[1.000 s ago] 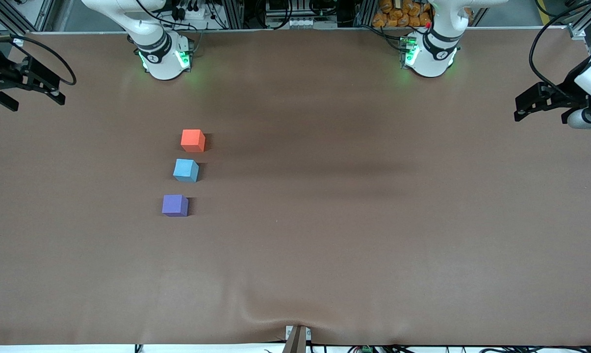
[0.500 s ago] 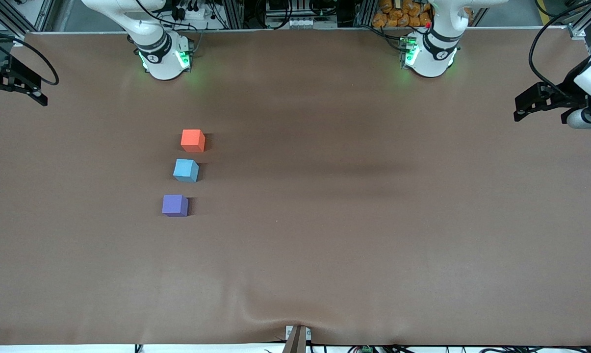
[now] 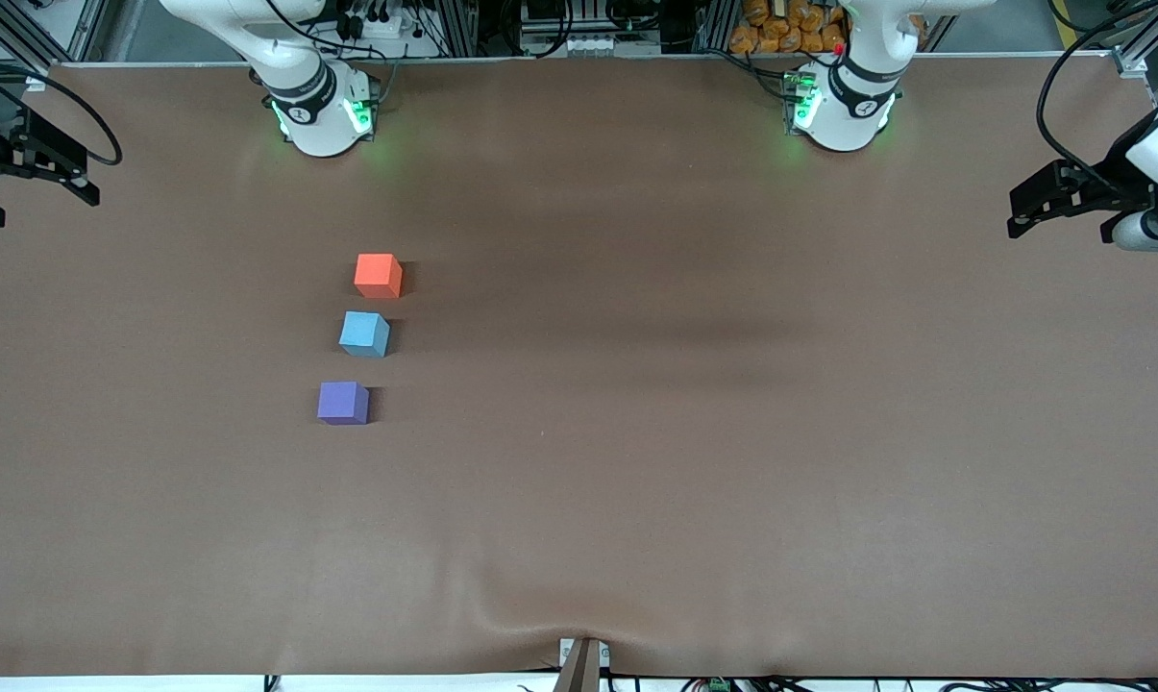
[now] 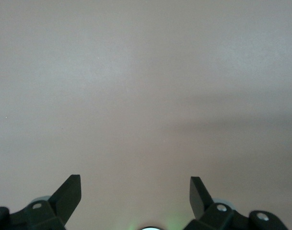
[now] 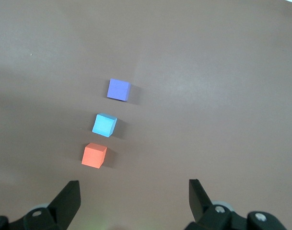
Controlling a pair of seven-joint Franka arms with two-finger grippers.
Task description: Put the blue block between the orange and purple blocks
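Two grippers, left gripper [image 4: 134, 191] and right gripper [image 5: 134, 194], spread wide, empty.

- One small light sky-blue matte cube [image 3: 364, 333], also seen in the right wrist view [image 5: 104, 125].
- One small orange-red matte cube [image 3: 378, 275], at about 12 o'clock from the sky-blue cube in the front view.
- One small violet-purple matte cube [image 3: 342, 402], at about 6 o'clock from the sky-blue cube.
- Three cubes in all, each a different colour, none repeated.
- One brown matte worktop [image 3: 694, 432] carrying all three cubes.
- Two white robot arms, each with one black two-finger claw: the left claw [image 3: 1059, 197] and the right claw [image 3: 21, 168], four fingers together.
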